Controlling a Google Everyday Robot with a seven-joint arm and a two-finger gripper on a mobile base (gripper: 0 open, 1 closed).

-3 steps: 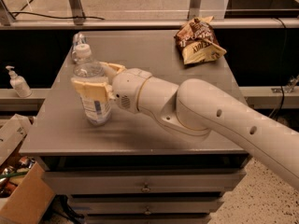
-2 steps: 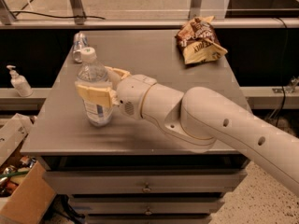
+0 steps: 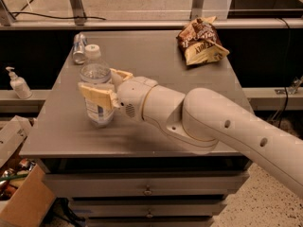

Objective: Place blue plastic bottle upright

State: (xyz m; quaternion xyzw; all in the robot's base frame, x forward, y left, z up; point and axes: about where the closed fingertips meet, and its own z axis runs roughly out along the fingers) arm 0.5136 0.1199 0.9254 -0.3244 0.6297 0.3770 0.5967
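The blue plastic bottle [image 3: 97, 86] is clear with a white cap and a blue-and-white label. It stands upright on the grey table [image 3: 156, 122], near the left side. My gripper [image 3: 103, 88] is around the bottle's middle, one finger [image 3: 97, 94] in front of it and one behind, opening to let it go. My white arm reaches in from the lower right.
A silver metal can [image 3: 79, 48] lies at the table's back left, just behind the bottle. A brown snack bag [image 3: 201, 41] lies at the back right. A small white pump bottle [image 3: 18, 83] stands on a ledge to the left. Cardboard boxes [image 3: 19, 193] sit on the floor at lower left.
The bottle has come more upright and shifted slightly right and forward with the gripper; the arm moved with it.
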